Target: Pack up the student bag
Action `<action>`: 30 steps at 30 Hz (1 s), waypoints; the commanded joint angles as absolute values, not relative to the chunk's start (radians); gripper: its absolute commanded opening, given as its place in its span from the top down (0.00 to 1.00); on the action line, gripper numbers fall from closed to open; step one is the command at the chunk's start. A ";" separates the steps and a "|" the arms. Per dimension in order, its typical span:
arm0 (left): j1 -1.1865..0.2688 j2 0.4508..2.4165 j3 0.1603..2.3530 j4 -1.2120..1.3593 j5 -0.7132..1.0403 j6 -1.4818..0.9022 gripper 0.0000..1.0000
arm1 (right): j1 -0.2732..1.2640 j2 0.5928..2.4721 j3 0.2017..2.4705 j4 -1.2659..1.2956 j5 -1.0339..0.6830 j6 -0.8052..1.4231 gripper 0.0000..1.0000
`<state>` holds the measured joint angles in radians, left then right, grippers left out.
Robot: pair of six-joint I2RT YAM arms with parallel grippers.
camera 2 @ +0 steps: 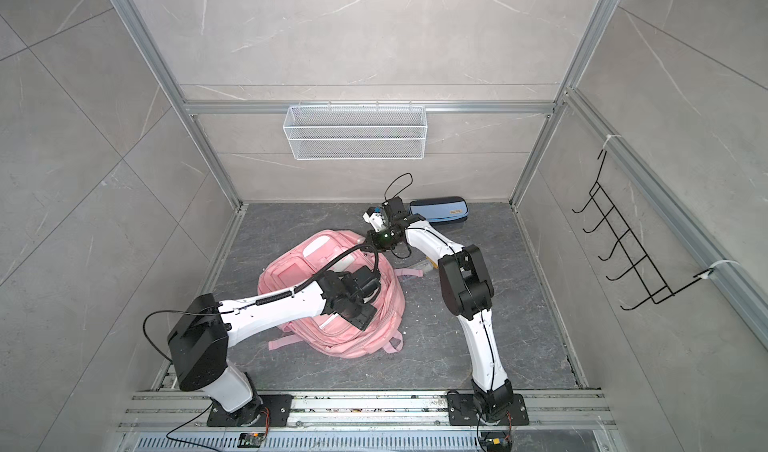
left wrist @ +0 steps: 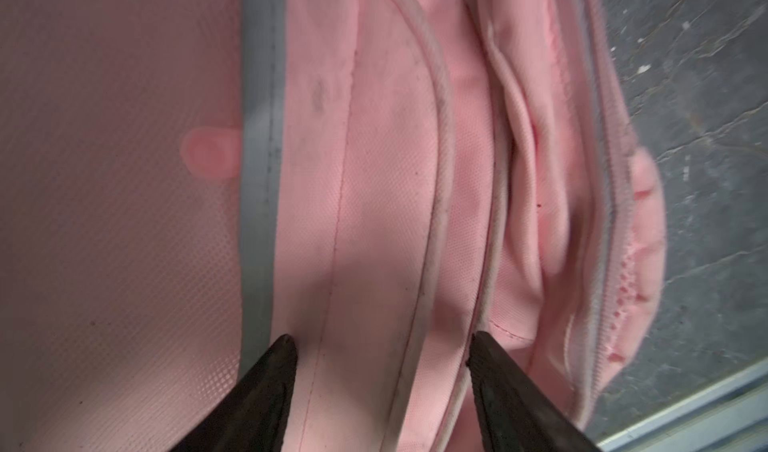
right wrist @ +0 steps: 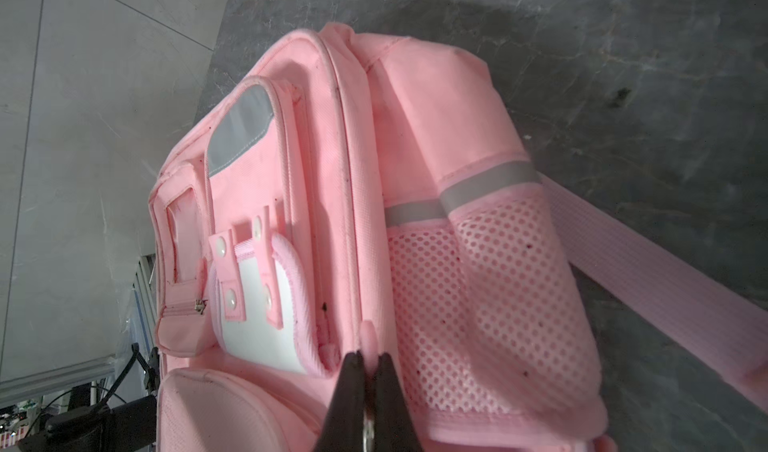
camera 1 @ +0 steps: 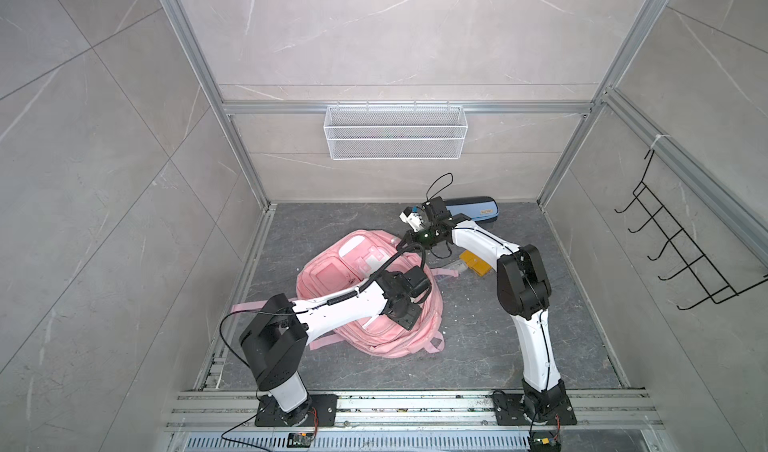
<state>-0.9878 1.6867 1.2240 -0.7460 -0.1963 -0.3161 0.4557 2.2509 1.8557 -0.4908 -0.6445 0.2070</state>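
One student bag (camera 1: 374, 341) beneath left hand (left wrist: 381, 336)

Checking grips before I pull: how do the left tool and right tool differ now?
The left tool is open, jaws apart over a piped seam of the student bag; the right tool is shut on a pink zip pull. The left tool sits over the bag's near half, the right tool at its far edge. Both are at the bag.
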 commanded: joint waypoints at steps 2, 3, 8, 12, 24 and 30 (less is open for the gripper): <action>-1.001 1.719 1.270 -0.765 -0.388 -0.313 0.40 | 0.450 2.203 1.865 -0.437 -0.675 0.218 1.00; -1.001 1.720 1.270 -0.770 -0.410 -0.328 0.44 | 0.448 2.203 1.865 -0.440 -0.676 0.214 1.00; -0.967 1.695 1.268 -0.776 -0.403 -0.398 0.94 | 0.441 2.165 1.820 -0.452 -0.679 0.167 1.00; -0.904 1.628 1.216 -0.724 -0.305 -0.467 1.00 | 0.418 2.067 1.669 -0.358 -0.726 0.149 1.00; -0.727 1.477 1.173 -0.643 -0.134 -0.644 1.00 | 0.403 1.820 1.308 -0.130 -0.868 0.173 1.00; -0.655 1.469 1.241 -0.697 -0.100 -0.736 1.00 | 0.403 1.703 1.195 -0.086 -0.888 0.208 1.00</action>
<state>-0.7162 1.4944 1.1694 -0.7162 -0.0170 -0.5957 0.3958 1.7916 1.2324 -0.1070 -0.7902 0.1730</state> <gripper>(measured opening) 0.061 0.062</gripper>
